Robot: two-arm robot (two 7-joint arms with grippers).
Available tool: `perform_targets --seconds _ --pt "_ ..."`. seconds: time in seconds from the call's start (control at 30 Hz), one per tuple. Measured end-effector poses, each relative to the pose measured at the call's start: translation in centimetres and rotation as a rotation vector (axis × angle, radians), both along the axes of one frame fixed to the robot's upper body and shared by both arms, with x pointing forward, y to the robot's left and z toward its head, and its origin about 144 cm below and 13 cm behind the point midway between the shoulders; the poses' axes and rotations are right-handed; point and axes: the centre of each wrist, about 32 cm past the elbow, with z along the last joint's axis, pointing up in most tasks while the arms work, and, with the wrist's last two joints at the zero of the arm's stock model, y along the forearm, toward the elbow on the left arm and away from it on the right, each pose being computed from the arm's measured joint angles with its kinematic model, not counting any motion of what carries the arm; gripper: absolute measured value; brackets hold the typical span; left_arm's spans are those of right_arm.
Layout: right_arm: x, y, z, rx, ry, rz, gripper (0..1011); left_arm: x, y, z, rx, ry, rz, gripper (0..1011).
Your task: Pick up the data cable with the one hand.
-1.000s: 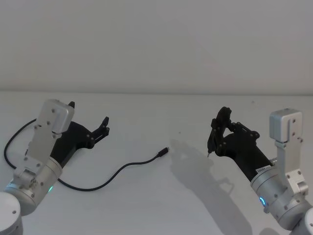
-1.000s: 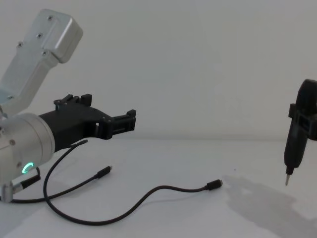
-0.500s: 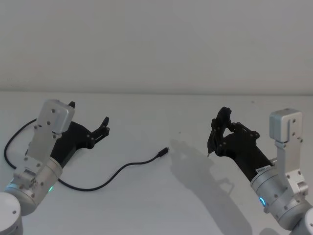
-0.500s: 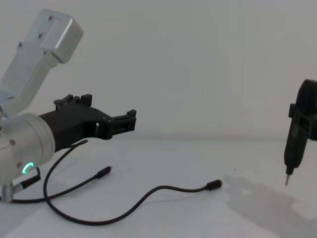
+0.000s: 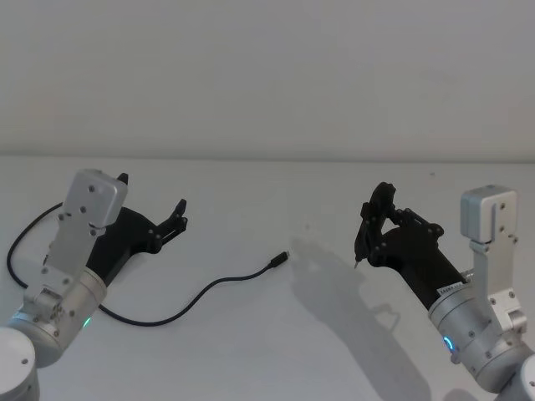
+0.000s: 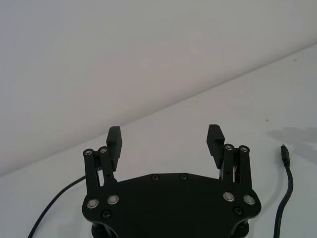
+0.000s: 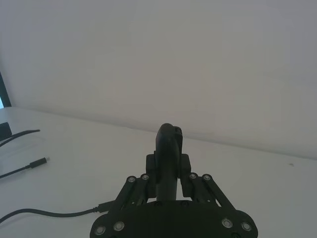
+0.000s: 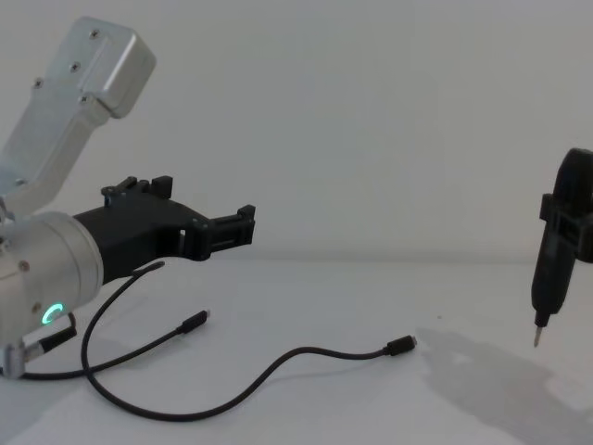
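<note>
Nothing has moved: my left gripper (image 5: 152, 194) hovers, fingers released, near the worktop (image 5: 276, 192) left edge, the data cable (image 5: 219, 281) lying flat just beneath it, long axis trailing rightward to centre, well apart from my clenched right gripper (image 5: 372, 221).

The long thin black data cable (image 5: 213, 283) slips beneath the thick silver left wrist (image 5: 57, 311), its far stretch hidden.

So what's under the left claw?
The left claw hangs open above the white table. Beneath it, part of the black data cable curves on the table, untouched. The arm covers the stretch of cable that runs under its wrist.
</note>
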Motion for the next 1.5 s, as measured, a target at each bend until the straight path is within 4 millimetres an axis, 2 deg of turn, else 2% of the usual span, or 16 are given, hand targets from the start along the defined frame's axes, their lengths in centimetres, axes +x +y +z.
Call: perform_targets --seconds 0.3,0.87,1.17,1.5 --pt "0.0 0.0 0.0 0.0 0.0 0.0 275 1.1 0.0 0.8 0.011 -0.01 -0.046 1001" --pt "0.0 0.0 0.0 0.0 0.0 0.0 275 4.2 0.3 3.6 0.07 0.035 -0.254 1001" --pt "0.0 0.0 0.0 0.0 0.0 0.0 274 5.0 1.0 4.9 0.118 0.139 -0.409 1001" --pt "0.0 0.0 0.0 0.0 0.0 0.0 274 5.2 1.5 5.2 0.163 0.262 -0.538 1001"
